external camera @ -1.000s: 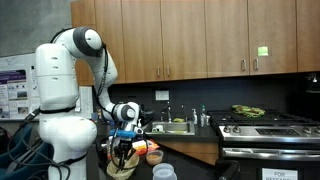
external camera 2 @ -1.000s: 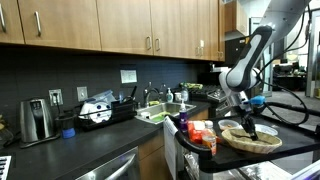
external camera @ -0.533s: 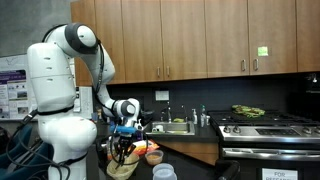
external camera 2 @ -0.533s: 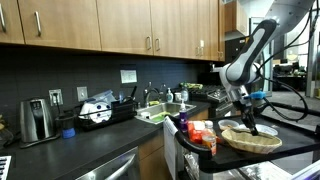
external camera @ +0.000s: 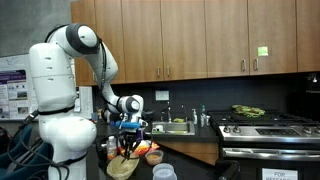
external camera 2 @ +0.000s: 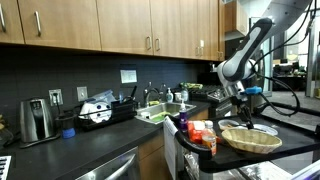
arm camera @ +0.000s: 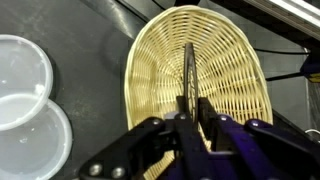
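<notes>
My gripper (arm camera: 190, 108) is shut on a thin dark utensil (arm camera: 188, 72) that hangs straight down from the jaws. It is held over an oval woven wicker basket (arm camera: 232, 70) on the dark counter. In both exterior views the gripper (external camera: 128, 140) (external camera 2: 240, 108) hovers a little above the basket (external camera: 120, 167) (external camera 2: 252, 139), and the utensil's tip is close above the basket's inside. What kind of utensil it is I cannot tell.
Two clear round plastic lids (arm camera: 22, 75) (arm camera: 35, 140) lie beside the basket. Orange and red items (external camera: 153, 155) (external camera 2: 200, 132) sit close by. A sink (external camera: 176, 126), a stove (external camera: 268, 124), a toaster (external camera 2: 36, 118) and a dish rack (external camera 2: 100, 110) line the counters.
The gripper has risen a little above the basket with the utensil in its jaws, and the arm's upper joints have shifted.
</notes>
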Robot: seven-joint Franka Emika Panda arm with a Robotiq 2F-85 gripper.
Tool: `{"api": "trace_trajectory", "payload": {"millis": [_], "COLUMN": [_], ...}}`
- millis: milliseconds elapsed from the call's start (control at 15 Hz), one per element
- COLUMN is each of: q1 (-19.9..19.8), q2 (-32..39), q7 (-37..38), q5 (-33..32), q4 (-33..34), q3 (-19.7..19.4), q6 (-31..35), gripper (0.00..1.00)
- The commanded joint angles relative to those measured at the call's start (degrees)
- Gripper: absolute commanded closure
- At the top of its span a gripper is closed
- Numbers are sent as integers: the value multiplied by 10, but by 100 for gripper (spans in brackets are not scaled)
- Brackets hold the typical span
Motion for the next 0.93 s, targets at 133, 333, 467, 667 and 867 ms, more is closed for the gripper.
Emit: {"api": "trace_trajectory", "payload": {"millis": [133,333,467,667,867], "q1": [-17,-23,-26,-27,-31], "q2": [47,75,92,109,118], "q7": [43,65,82,101,105], "q5": [-17,-27,-33,-45,-47], "q4": [58,92,117,149,167], "q3": [-8,-10,-11,-14,-18], "q6": [-45,-74,-94,-124,-148], "gripper": [96,96,96,96,96]}}
